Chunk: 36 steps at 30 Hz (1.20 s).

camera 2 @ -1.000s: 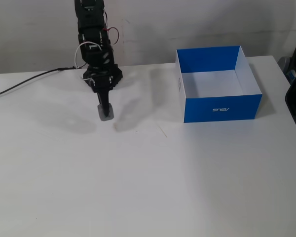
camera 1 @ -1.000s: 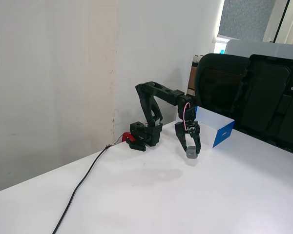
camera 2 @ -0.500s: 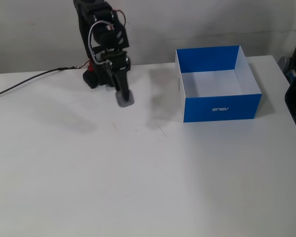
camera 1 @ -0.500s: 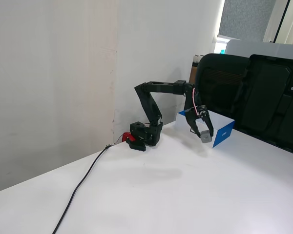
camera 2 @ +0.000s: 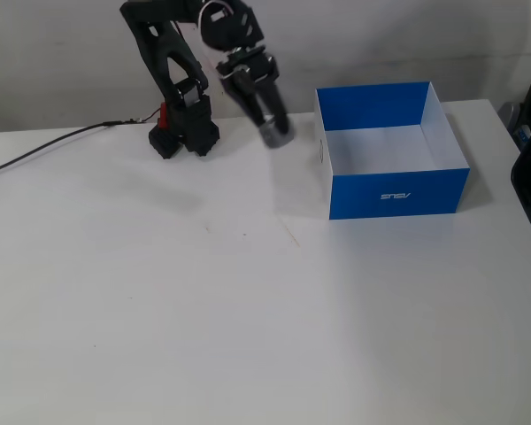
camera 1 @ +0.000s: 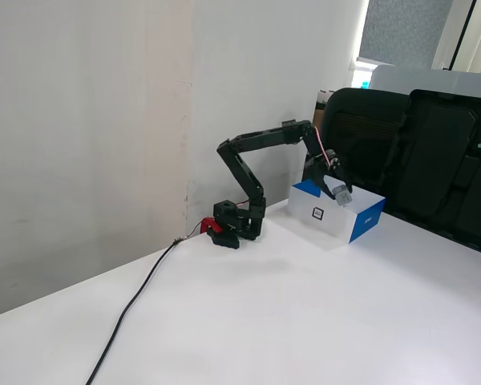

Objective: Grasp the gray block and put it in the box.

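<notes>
The gray block (camera 2: pixel 275 135) is held between the jaws of the gripper (camera 2: pixel 273 133), which are closed on it, and it is carried clear of the white table (camera 2: pixel 248 319). In a fixed view it is seen just left of the blue box (camera 2: pixel 398 193), close to the box's left wall and above the table. In a fixed view the block (camera 1: pixel 341 195) appears in front of the box (camera 1: pixel 367 221), near its upper edge.
</notes>
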Each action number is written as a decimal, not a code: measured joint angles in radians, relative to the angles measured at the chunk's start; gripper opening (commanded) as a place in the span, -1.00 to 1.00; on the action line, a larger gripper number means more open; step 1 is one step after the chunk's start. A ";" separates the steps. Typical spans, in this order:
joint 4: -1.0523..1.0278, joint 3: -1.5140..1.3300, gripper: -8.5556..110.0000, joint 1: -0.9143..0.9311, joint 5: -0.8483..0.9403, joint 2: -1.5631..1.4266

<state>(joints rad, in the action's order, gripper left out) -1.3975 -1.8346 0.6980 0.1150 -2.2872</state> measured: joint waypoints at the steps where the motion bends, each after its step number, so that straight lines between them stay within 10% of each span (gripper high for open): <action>1: 0.000 0.000 -0.85 0.031 -0.006 -0.018; 36: 0.245 0.006 -0.85 0.456 0.083 0.307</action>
<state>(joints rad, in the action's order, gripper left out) -1.1520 -1.8285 1.1536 0.1979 -1.9804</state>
